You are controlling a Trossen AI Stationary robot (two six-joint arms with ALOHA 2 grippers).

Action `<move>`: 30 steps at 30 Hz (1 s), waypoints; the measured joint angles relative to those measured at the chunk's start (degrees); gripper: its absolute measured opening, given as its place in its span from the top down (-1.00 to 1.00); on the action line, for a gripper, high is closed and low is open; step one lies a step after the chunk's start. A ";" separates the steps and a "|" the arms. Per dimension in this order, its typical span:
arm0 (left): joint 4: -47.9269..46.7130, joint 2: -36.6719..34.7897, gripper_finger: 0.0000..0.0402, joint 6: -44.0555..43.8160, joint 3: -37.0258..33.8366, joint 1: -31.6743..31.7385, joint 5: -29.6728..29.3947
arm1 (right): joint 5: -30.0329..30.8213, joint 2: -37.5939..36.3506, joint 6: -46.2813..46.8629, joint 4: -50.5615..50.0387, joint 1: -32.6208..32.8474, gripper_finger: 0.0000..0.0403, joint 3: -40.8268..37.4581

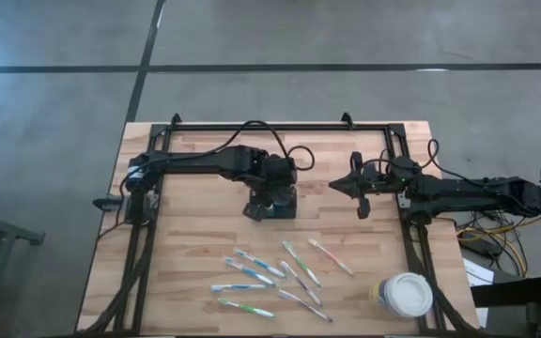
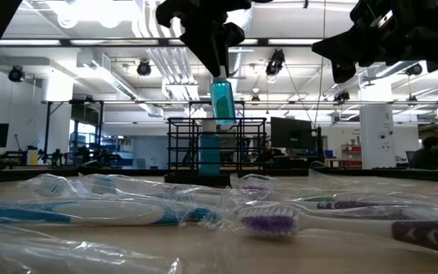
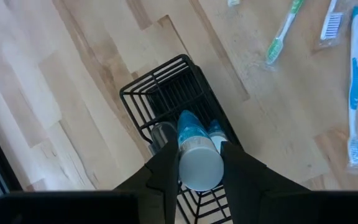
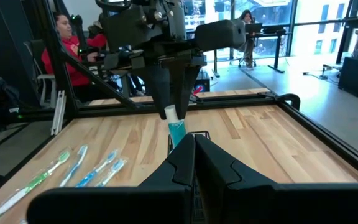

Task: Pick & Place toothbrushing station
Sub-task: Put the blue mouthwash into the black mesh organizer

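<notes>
Left gripper (image 3: 194, 163) is pinching a blue tube (image 3: 194, 149) right above the black caddy (image 3: 166, 99) mid-table; right gripper (image 1: 362, 191) is hanging shut, empty, nearby.

the left gripper (image 1: 270, 199) points straight down mid-table, fingers (image 3: 166, 174) clamped on something. the right gripper (image 1: 334, 186) hangs raised to its right, fingers pressed together, aimed at the left arm.

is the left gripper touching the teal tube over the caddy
Touching. In the left wrist view the left gripper has a finger pressed on each side of the teal tube, which hangs over the black caddy.
</notes>
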 joint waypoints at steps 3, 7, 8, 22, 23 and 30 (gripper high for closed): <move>0.00 -0.02 0.51 0.12 0.00 0.00 0.02 | 0.00 0.15 0.00 -0.12 0.00 0.96 0.00; 0.07 -0.04 0.51 0.33 -0.11 0.02 0.02 | 0.00 0.17 -0.20 -0.12 -0.01 0.96 0.00; 0.05 -0.04 0.51 0.33 -0.16 0.02 0.02 | 0.00 0.17 -0.20 -0.12 -0.01 0.96 0.00; 3.68 -0.10 0.51 1.53 -5.12 0.13 0.02 | 0.00 0.20 -0.59 -0.12 0.00 0.96 0.00; 4.03 -0.10 0.51 1.57 -5.61 0.13 0.02 | 0.00 0.20 -0.59 -0.12 -0.02 0.96 0.00; 6.49 -0.10 0.51 1.80 -7.79 0.15 0.04 | 0.00 0.22 -0.59 -0.12 -0.01 0.96 0.00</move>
